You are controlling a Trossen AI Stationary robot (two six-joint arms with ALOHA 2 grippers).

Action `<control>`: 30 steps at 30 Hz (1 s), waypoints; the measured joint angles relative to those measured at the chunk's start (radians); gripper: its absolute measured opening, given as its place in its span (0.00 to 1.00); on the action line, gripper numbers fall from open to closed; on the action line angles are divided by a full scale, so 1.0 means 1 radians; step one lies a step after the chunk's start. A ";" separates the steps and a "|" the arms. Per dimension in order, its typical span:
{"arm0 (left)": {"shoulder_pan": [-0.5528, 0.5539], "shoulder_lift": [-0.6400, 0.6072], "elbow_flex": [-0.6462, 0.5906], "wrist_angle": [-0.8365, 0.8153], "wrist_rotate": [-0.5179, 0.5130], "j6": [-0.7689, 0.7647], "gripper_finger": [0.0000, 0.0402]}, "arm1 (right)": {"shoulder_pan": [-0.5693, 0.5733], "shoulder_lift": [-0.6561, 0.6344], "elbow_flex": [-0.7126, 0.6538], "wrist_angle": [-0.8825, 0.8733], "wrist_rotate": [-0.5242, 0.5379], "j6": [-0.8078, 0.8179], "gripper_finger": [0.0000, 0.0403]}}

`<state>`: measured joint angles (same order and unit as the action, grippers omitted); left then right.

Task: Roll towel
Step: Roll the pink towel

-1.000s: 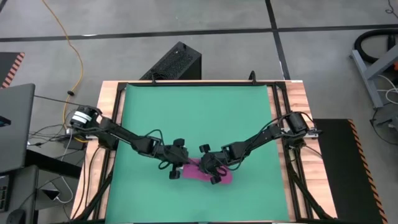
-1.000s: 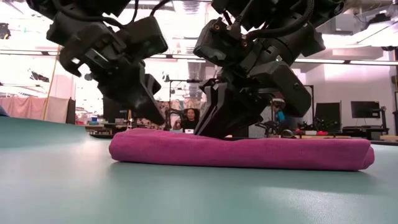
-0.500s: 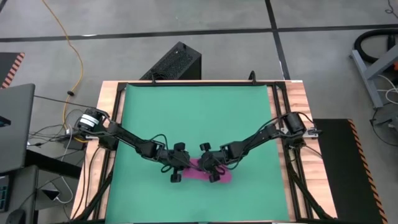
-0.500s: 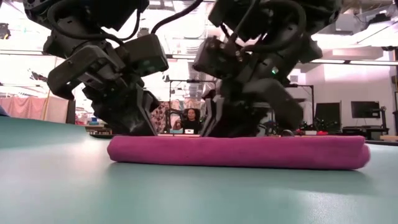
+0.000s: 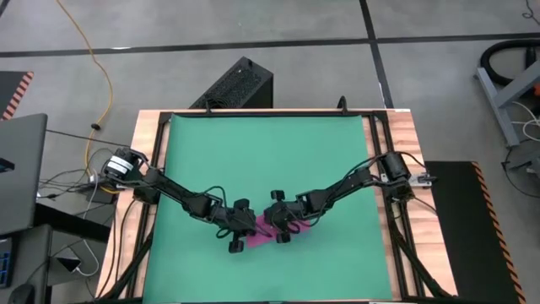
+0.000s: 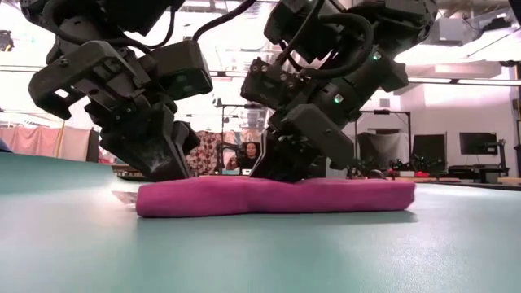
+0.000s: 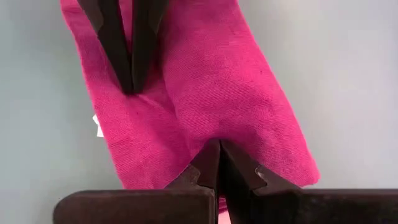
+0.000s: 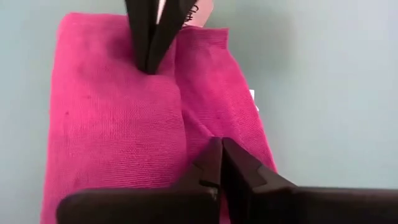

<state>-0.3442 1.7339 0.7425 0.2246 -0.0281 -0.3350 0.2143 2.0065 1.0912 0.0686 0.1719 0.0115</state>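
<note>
From above, the green mat (image 5: 270, 169) on the counter carries the towel (image 5: 268, 231) near its front edge. Level view: it lies flat, unrolled. At the wrists, left gripper (image 7: 214, 149) and right gripper (image 8: 216, 148) are seen pinched together on it.

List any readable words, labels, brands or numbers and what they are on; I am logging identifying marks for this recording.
None can be read.
The towel has a small white tag with no legible print.
A pale label behind the left gripper in the right wrist view carries dark marks, too cut off to read.
The right gripper shows no markings.
</note>
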 joint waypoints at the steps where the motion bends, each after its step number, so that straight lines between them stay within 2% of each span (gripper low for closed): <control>1: -0.004 0.000 0.000 0.000 -0.002 -0.005 0.00 | -0.003 0.000 0.000 0.000 0.000 0.008 0.07; 8: -0.022 0.000 0.000 -0.004 -0.003 -0.045 0.00 | -0.011 0.002 -0.001 0.007 0.007 0.028 0.06; 18: -0.042 0.000 0.000 -0.008 -0.025 -0.060 0.00 | -0.010 0.004 -0.005 0.060 0.072 0.018 0.06; 22: -0.041 0.000 0.000 -0.008 -0.045 -0.033 0.00 | 0.002 -0.030 -0.010 0.071 0.172 -0.048 0.06; 30: -0.041 0.000 0.000 -0.012 -0.033 -0.022 0.00 | 0.016 -0.150 -0.008 0.066 0.218 -0.085 0.06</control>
<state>-0.3854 1.7338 0.7425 0.2125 -0.0613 -0.3567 0.2303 1.8562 1.0828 0.1344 0.3897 -0.0736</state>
